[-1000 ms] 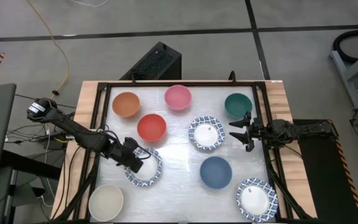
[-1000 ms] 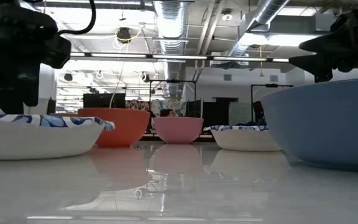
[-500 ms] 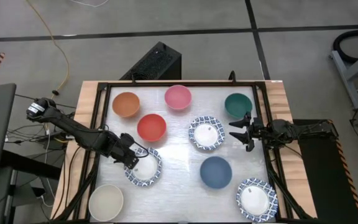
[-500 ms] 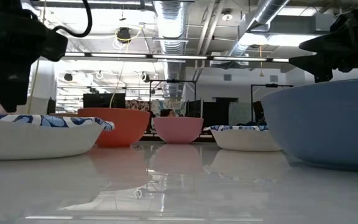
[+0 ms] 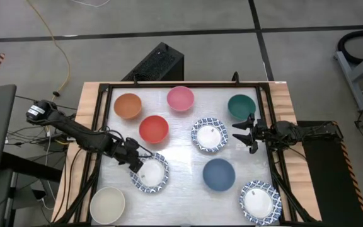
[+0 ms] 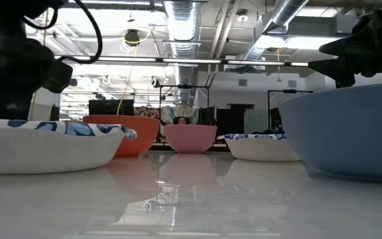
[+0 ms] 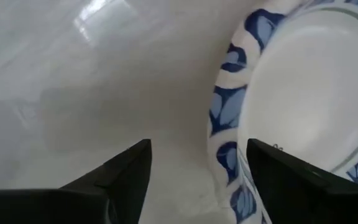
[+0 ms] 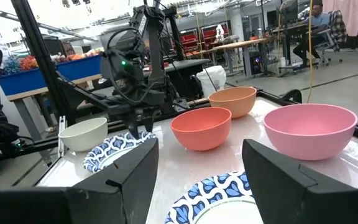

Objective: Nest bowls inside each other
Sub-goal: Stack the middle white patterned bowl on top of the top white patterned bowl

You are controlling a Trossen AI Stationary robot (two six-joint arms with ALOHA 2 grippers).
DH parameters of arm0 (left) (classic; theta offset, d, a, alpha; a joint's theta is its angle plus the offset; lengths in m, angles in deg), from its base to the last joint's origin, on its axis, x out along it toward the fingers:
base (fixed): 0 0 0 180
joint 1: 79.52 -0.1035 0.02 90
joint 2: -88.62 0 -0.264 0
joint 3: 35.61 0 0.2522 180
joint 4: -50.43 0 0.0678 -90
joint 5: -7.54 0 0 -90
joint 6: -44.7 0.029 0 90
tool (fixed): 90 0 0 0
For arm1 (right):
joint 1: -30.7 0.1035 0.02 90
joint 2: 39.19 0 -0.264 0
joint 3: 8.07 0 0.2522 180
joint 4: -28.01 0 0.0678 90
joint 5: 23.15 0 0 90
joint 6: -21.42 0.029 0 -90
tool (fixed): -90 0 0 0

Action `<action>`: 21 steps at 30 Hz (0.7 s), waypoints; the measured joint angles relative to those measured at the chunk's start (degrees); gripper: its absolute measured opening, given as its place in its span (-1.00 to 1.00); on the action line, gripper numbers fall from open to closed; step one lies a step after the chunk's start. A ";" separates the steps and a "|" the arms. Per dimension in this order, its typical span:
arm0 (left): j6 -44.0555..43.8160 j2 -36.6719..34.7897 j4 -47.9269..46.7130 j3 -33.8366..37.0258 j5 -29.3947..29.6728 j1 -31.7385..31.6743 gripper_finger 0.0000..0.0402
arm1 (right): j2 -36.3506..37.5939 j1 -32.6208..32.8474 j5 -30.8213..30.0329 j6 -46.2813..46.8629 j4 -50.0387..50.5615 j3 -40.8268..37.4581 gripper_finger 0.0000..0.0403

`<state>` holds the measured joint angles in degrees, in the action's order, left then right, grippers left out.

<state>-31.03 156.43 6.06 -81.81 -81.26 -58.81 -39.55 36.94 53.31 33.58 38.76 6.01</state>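
The left arm is reaching low across the table's left side, its left gripper [image 5: 135, 162] spread at the left rim of a blue-patterned bowl [image 5: 152, 174], one finger [image 7: 278, 180] touching the rim. The right gripper [image 5: 242, 133] is hovering, spread, between the green bowl [image 5: 241, 106] and another patterned bowl [image 5: 208, 135].

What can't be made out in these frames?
- Left claw contact with the patterned bowl: the high view is too small to tell; the left wrist view crops the rim.
- Blue bowl: cut by the low view's right edge; it blocks whatever lies behind it.
- Right claw: only a dark silhouette in the low view.
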 joint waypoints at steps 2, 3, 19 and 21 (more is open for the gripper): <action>0.11 0.00 0.57 0.00 -0.53 -0.29 0.11 | 0.00 0.00 -0.01 0.00 0.00 -0.01 0.26; 0.50 0.00 1.35 0.00 -0.90 -0.39 0.03 | 0.00 0.00 0.00 -0.02 0.00 -0.02 0.26; -1.86 -0.11 5.31 -0.02 -1.03 -0.46 -0.99 | 0.01 0.00 -0.11 4.01 -1.60 -0.01 0.26; -3.70 -0.83 6.66 -0.02 -1.49 -0.46 -0.99 | 0.02 0.00 -0.36 8.92 -2.14 0.00 0.26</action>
<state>-34.73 155.60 12.71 -81.84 -82.75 -59.27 -39.53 36.94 52.95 42.50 36.62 6.01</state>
